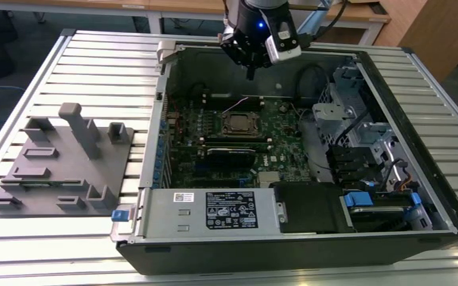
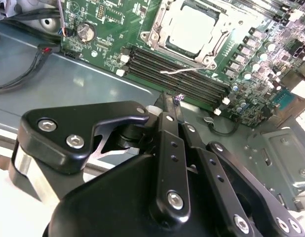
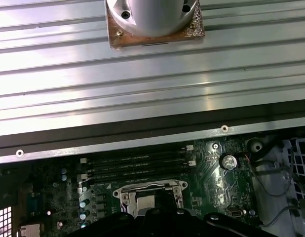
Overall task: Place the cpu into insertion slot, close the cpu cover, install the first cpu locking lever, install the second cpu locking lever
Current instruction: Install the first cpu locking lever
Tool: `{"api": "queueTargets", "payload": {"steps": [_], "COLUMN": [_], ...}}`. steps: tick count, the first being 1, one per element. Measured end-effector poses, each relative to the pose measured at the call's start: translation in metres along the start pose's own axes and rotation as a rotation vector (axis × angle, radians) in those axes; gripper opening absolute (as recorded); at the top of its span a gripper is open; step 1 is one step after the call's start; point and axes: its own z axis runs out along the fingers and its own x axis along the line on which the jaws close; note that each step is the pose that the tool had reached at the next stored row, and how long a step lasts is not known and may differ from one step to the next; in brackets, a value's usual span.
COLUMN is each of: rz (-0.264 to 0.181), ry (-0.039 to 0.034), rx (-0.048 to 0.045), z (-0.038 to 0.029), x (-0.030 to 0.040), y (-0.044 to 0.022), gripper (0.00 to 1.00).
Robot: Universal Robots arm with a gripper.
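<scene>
- The cpu (image 2: 192, 30) lies flat and face-up in the insertion slot (image 1: 224, 126) on the green board. It is square, so it has no long axis, and its edges run parallel to the black memory slots (image 2: 177, 74).
- In the second wrist view the cpu cover (image 2: 178, 50) lies down around it, and the pale face shows through the cut-out.
- A thin pale cpu locking lever stands raised at the socket, in front of the memory slots.
- The gripper (image 2: 171, 101) has its jaws together with nothing between them. The memory slots lie between its tip and the cpu, so the two are well apart.
- In the exterior view the gripper hangs above the far wall of the open computer case (image 1: 293, 253).
- The case rests on a slatted metal table (image 1: 93, 77), with a grey fixture (image 1: 62, 167) to the exterior view's left.
</scene>
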Motion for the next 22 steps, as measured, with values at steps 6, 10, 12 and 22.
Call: {"api": "queueTargets", "payload": {"steps": [6, 10, 12, 22], "rz": [0.000, 0.000, -0.001, -0.009], "ry": [0.0001, -0.0006, -0.0030, -0.0244], "rx": [0.0004, -0.0008, -0.0035, -0.0114], "z": [0.0055, 0.0062, 0.0075, 0.0097], "x": [0.0010, 0.0018, 0.0042, 0.0060], "y": [-0.0012, -0.0014, -0.0021, -0.0028], "gripper": [0.10, 0.10, 0.10, 0.10]}}
